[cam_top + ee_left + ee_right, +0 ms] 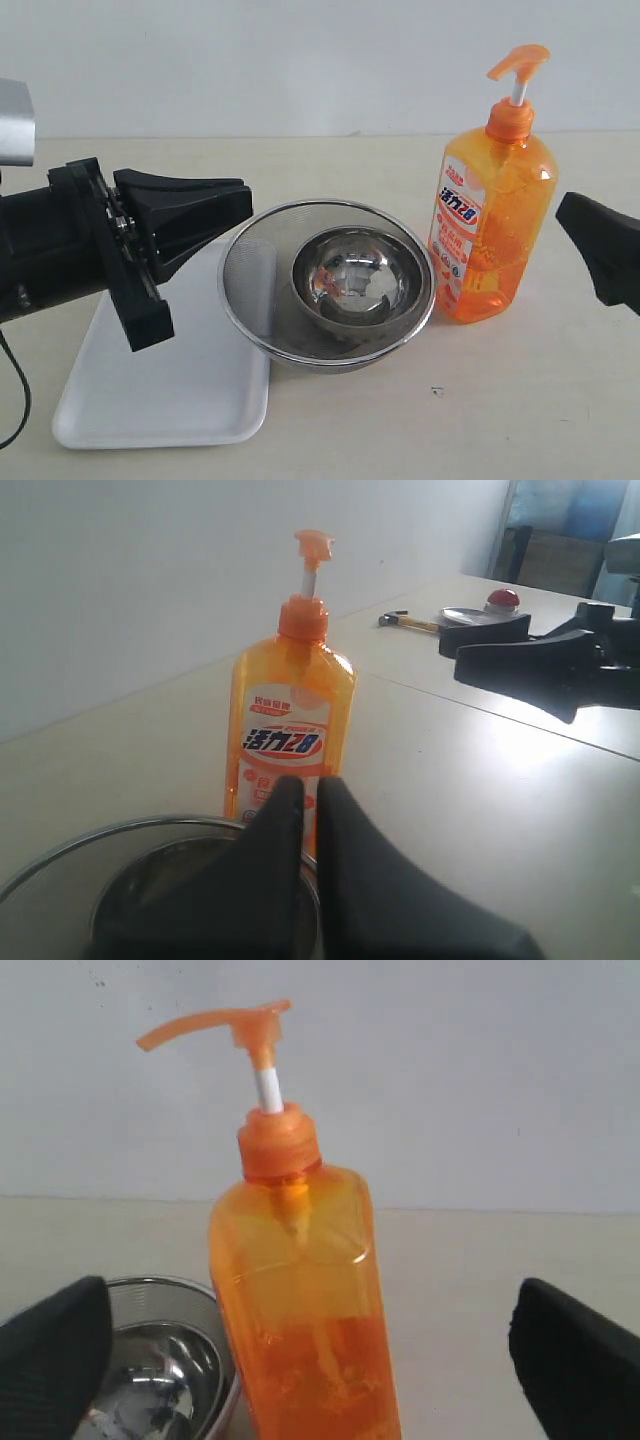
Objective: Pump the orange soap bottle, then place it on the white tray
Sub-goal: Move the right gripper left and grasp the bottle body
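Observation:
The orange soap bottle (495,215) stands upright on the table, right of the mesh bowl, with its pump head raised on the white stem. In the right wrist view the bottle (300,1290) rises between the wide-apart fingers of my right gripper (312,1360), which is open and does not touch it. In the exterior view that right gripper (575,220) comes in from the right edge, just right of the bottle. The white tray (160,400) lies at the front left. Above it my left gripper (240,205) is shut and empty, its tips (310,785) pointing at the bottle (290,730).
A round steel mesh bowl (250,270) with a smaller shiny steel bowl (355,275) inside sits between tray and bottle, overlapping the tray's right edge. In the left wrist view a hammer (405,622) and a red-topped object (503,600) lie on a table far behind.

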`<state>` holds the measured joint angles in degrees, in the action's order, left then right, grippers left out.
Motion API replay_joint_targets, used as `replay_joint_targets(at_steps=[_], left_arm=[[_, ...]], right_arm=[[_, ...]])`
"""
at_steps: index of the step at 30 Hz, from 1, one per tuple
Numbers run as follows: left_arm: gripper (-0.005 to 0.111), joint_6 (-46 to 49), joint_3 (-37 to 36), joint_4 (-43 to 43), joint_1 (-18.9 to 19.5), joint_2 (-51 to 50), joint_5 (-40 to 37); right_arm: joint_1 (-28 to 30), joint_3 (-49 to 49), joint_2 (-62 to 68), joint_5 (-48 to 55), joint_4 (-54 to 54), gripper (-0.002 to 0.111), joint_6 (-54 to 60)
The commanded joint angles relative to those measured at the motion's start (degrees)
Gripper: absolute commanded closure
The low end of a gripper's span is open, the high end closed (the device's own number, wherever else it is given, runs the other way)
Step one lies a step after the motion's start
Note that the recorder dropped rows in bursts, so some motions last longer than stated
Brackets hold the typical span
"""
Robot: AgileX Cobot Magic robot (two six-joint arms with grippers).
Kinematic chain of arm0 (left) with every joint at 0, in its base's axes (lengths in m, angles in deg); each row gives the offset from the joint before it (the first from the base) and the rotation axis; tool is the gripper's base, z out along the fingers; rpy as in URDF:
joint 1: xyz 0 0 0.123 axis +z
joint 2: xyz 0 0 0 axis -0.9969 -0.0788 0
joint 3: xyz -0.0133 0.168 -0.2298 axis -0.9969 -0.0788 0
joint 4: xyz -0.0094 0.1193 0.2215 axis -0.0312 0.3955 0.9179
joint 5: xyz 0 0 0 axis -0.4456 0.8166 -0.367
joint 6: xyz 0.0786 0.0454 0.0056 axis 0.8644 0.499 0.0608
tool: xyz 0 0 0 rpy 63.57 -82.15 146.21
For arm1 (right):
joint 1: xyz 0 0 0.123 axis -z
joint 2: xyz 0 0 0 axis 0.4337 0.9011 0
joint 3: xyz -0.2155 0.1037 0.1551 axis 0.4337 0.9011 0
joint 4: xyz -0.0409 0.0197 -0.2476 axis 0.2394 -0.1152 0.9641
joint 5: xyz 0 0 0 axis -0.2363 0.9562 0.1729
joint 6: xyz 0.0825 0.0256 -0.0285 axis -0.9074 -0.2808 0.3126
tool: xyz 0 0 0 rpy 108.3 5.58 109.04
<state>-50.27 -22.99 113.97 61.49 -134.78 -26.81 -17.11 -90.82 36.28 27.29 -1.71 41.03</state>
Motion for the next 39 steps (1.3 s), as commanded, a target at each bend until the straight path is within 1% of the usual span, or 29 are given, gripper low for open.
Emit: replay_joint_targets(at_steps=[1,8,18,20,31,39], left_arm=[[0.102,0.7,-0.2,-0.7,0.1,0.3,0.5],[0.102,0.7,-0.2,-0.7,0.1,0.3,0.5],[0.102,0.8,-0.2,-0.5,0.1,0.3,-0.8],[0.102,0.8,-0.2,-0.4,0.1,0.3,-0.8],[0.102,0.8,-0.2,0.1,0.1,0.3,-0.8],[0.102,0.8,-0.2,0.2,0.1,0.3,-0.8]], right_arm=[[-1.2,-2.1,6.1,-4.0,-0.3,0.006,1.4],[-5.4,-5.2,15.6,-6.8,-1.6,0.006,6.5],[-14.0,-6.7,26.9,-13.9,-12.7,0.006,17.3],[-15.0,-6.9,28.7,-13.9,-14.2,0.006,18.7],[-15.6,-13.4,37.8,-13.9,-13.1,0.006,17.8],[-15.6,-15.9,41.6,-13.9,-14.2,0.006,19.7]])
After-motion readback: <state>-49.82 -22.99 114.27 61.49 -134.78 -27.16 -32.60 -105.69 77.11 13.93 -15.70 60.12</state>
